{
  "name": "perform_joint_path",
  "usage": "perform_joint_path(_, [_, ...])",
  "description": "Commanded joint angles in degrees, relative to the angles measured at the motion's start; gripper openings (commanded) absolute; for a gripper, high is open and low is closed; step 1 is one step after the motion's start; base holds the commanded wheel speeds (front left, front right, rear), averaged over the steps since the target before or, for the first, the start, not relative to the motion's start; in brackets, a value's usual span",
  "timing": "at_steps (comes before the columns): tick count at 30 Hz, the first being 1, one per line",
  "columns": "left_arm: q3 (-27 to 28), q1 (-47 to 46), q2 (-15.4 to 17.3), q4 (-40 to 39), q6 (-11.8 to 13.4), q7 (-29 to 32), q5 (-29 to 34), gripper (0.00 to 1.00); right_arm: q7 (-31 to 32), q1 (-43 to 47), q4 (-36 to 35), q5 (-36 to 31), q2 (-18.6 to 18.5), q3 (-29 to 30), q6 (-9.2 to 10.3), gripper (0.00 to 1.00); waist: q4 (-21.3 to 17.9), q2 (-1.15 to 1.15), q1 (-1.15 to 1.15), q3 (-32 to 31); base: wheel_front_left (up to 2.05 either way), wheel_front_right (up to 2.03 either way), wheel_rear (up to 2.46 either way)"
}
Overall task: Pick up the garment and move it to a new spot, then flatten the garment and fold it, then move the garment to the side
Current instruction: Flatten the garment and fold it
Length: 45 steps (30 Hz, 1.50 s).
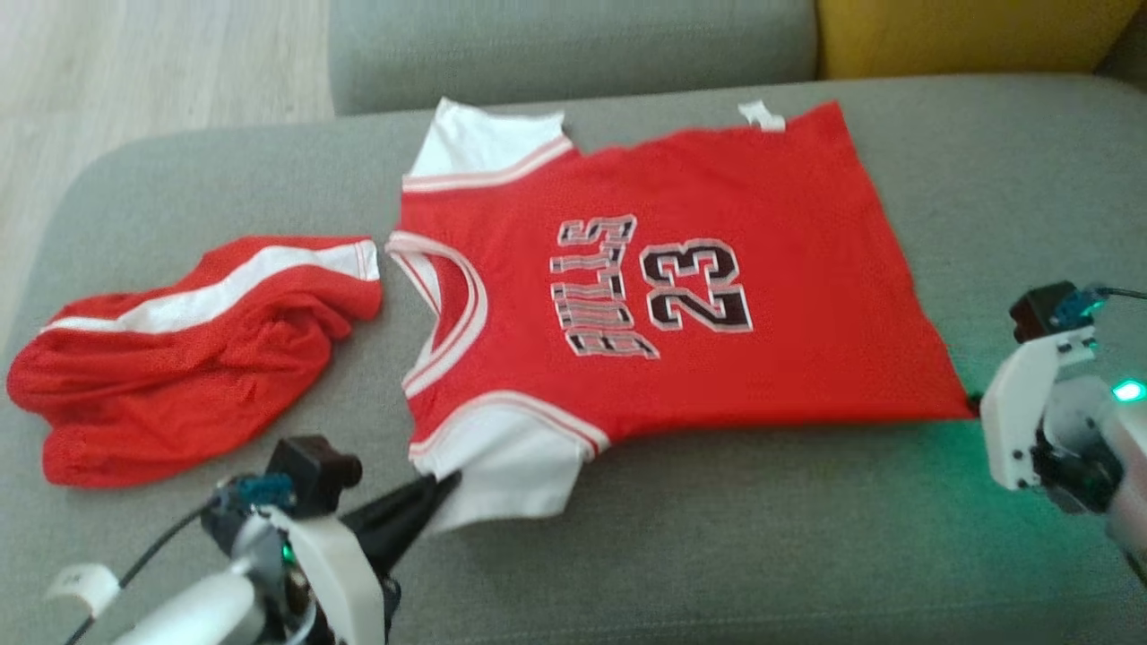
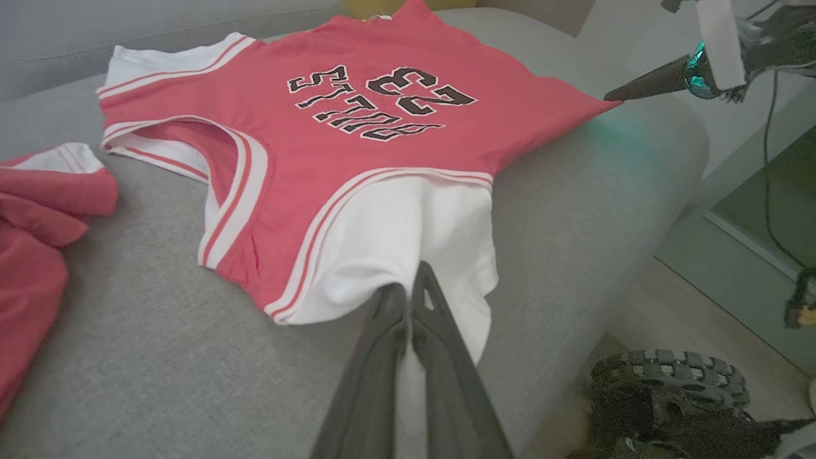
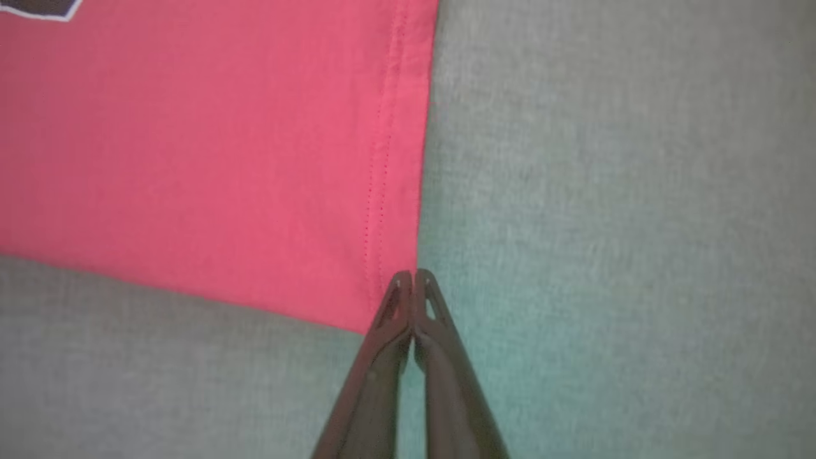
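2 red garments lie on the grey sofa seat [image 1: 806, 555] in the head view: a jersey [image 1: 789, 296] spread flat across the middle, collar toward the left edge, and crumpled shorts [image 1: 179, 358] near that edge. The left fingers [image 1: 408, 515] are clenched on the jersey's white sleeve [image 1: 511, 466] by the front edge. In the left wrist view, they pinch that sleeve, while the right fingers [image 2: 650, 78] grasp the hem corner, drawn to a point. In the right wrist view, the right fingers, pressed together, grip that corner.
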<state>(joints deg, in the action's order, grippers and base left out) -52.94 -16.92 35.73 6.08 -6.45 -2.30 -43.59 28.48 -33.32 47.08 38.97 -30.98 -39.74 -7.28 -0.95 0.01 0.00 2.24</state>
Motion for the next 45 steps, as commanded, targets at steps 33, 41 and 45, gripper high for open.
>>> perform_joint_path(33, [3.7, -16.2, 4.6, -1.1, -0.3, 9.4, -2.4, 0.00, 16.5, -5.9, -12.7, -2.3, -3.3, 11.8, -0.21, 0.00, 0.7, -0.01, 0.00, 9.2, 0.00, 0.00, 0.00])
perform_joint_path(41, [0.7, -21.7, 2.6, 3.8, -0.9, 9.0, -2.4, 0.00, 16.1, -9.5, -11.0, -5.6, -1.7, 11.4, -0.21, 0.00, 1.4, -0.01, 0.00, 12.3, 0.00, 0.00, 0.00])
perform_joint_path(45, [-0.8, -23.9, 1.8, 5.4, -1.0, 8.6, -2.5, 0.00, 15.1, -11.0, -10.5, -6.6, -1.0, 11.0, -0.21, 0.00, 1.4, -0.01, 0.00, 13.3, 0.00, 0.00, 0.00])
